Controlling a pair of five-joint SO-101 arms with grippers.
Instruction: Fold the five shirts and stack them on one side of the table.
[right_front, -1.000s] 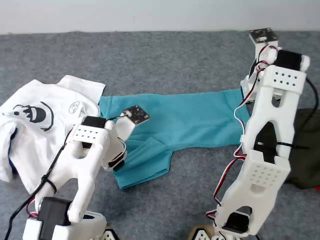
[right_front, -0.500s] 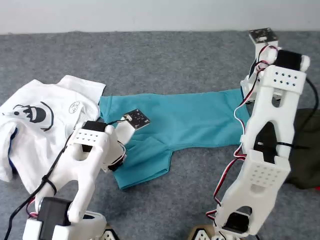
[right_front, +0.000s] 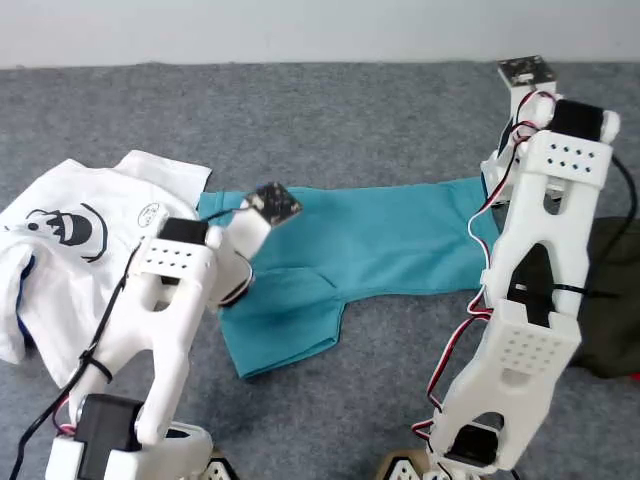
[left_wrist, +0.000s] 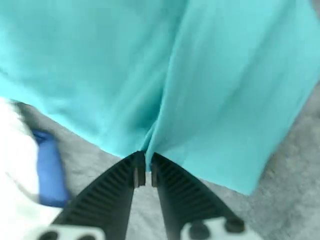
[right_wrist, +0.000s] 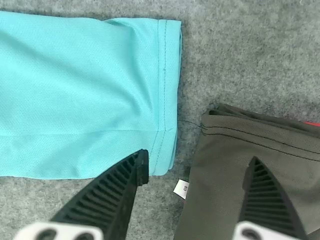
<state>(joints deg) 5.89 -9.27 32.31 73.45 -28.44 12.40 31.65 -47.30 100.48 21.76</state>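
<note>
The left gripper is pinched closed on the teal shirt; the right gripper is held spread wide over that shirt's end.

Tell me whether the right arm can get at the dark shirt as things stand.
Probably yes: the right tool hangs open over the edge of the dark shirt, beside the teal shirt, nothing in between.

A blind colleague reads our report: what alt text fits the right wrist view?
The right gripper hangs open over the spot where a teal shirt's hemmed edge lies beside a dark shirt with a small white tag, both on the grey table.
</note>
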